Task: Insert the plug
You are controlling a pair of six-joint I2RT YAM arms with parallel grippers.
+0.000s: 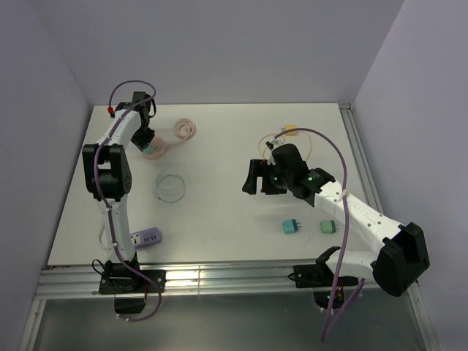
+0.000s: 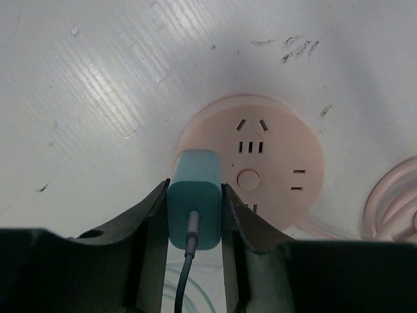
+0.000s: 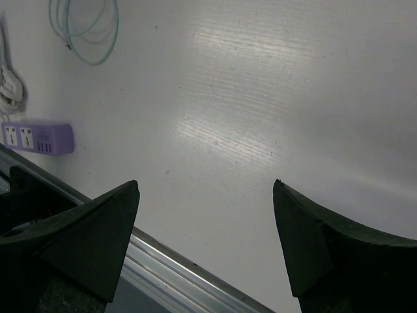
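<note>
White worktop [image 1: 234,219]: left gripper [image 2: 194,203] clamps teal plug [image 2: 194,175] against pink socket [image 2: 277,153], likely aligning prongs; right gripper [image 3: 205,189] wide, empty.

The teal plug [image 2: 194,195] is seen as smooth matt plastic, the round pink socket [image 2: 280,156] likewise. The white table [image 2: 98,85] is finely ridged, faintly glossy and marked by dark scuffs. The purple power strip [image 3: 36,138] is shown as smooth plastic, the edge rail [image 3: 176,275] as dull silver metal
</note>
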